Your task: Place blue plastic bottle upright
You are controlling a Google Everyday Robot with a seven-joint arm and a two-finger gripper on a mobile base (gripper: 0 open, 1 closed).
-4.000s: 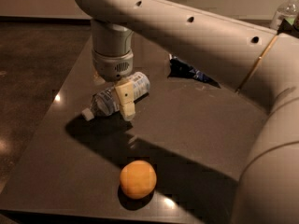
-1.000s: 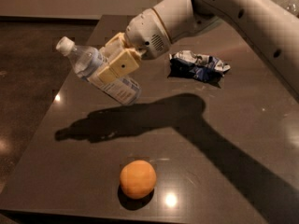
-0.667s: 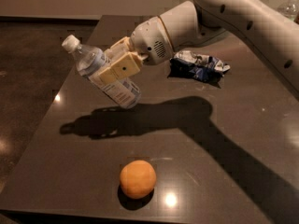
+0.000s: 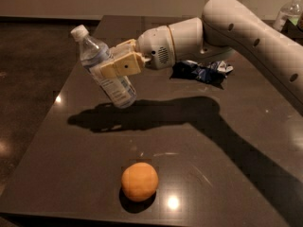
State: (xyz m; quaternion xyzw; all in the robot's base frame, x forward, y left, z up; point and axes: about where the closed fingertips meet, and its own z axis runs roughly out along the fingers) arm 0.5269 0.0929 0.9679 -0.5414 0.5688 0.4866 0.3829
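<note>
The blue plastic bottle (image 4: 104,70) is clear bluish with a white cap at its upper left end and a printed label. It is held in the air above the left part of the dark table (image 4: 213,141), tilted with the cap up and to the left. My gripper (image 4: 115,66) is shut on the bottle's middle, its tan fingers (image 4: 124,65) clamped across the body. The white arm reaches in from the right. The bottle's shadow lies on the table below it.
An orange (image 4: 139,181) sits near the table's front edge. A wrinkly dark-blue-and-white snack bag (image 4: 201,72) lies at the back behind the arm. A clear bottle (image 4: 289,13) stands at the far right corner. The table's left edge drops to the dark floor.
The bottle was lifted off the table in my gripper. Over the last second it has turned more upright, cap rising, and shifted slightly right.
</note>
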